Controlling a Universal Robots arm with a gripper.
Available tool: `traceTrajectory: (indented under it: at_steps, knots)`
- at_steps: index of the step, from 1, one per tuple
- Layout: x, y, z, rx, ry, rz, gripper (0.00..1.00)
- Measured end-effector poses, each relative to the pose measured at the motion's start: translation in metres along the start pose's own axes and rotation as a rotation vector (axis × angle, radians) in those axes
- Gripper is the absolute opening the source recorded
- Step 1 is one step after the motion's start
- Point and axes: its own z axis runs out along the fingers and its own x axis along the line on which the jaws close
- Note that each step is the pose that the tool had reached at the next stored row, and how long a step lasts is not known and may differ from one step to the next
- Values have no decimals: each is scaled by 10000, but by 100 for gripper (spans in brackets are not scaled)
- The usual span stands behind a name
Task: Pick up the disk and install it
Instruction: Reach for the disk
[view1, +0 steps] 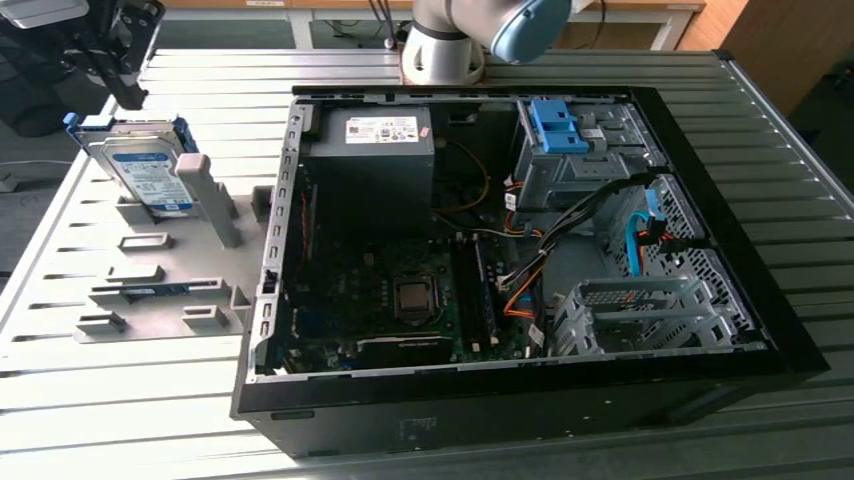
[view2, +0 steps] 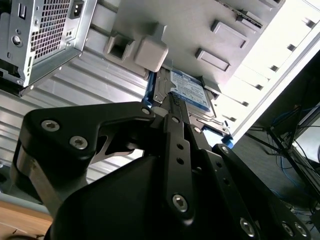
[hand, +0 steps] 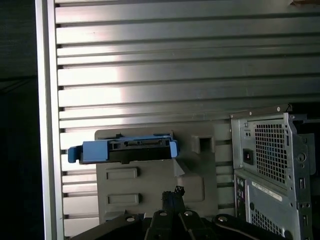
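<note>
The disk (view1: 144, 170), a silver drive with a white-and-blue label in a blue frame, stands tilted on edge in the grey holder (view1: 160, 290) at the exterior view's left. My gripper (view1: 130, 92) hangs just above and behind it, apart from it. Its dark fingers look shut with nothing between them. In the second wrist view the fingertips (view2: 175, 99) point at the disk's (view2: 189, 92) label. In the first wrist view the disk (hand: 122, 149) appears edge-on as a blue bar beyond the gripper (hand: 173, 192).
An open computer case (view1: 747, 250) lies in the middle of the slatted metal table (view1: 761, 110). Inside are a power supply (view1: 374, 150), a drive bay with a blue clip (view1: 558, 125) and a metal drive cage (view1: 627, 310). The table edge runs close to the left of the holder.
</note>
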Motion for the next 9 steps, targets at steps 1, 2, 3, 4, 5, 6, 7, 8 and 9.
traceTrajectory:
  at_steps: [1, 2, 3, 4, 5, 6, 7, 8, 9]
  knots:
    - [12, 3, 0, 0, -1, 0, 11]
    - [23, 6, 1, 0, 0, 0, 11]
    - [37, 9, 1, -1, -1, 1, 11]
    - [50, 13, 1, 0, -1, 1, 11]
    - [62, 18, 2, 0, 0, 1, 11]
    - [74, 22, 2, -1, -1, 1, 11]
    - [86, 26, 2, 0, 0, 1, 11]
    - [98, 31, 3, 0, -1, 1, 11]
    - [112, 36, 3, 0, 0, 1, 11]
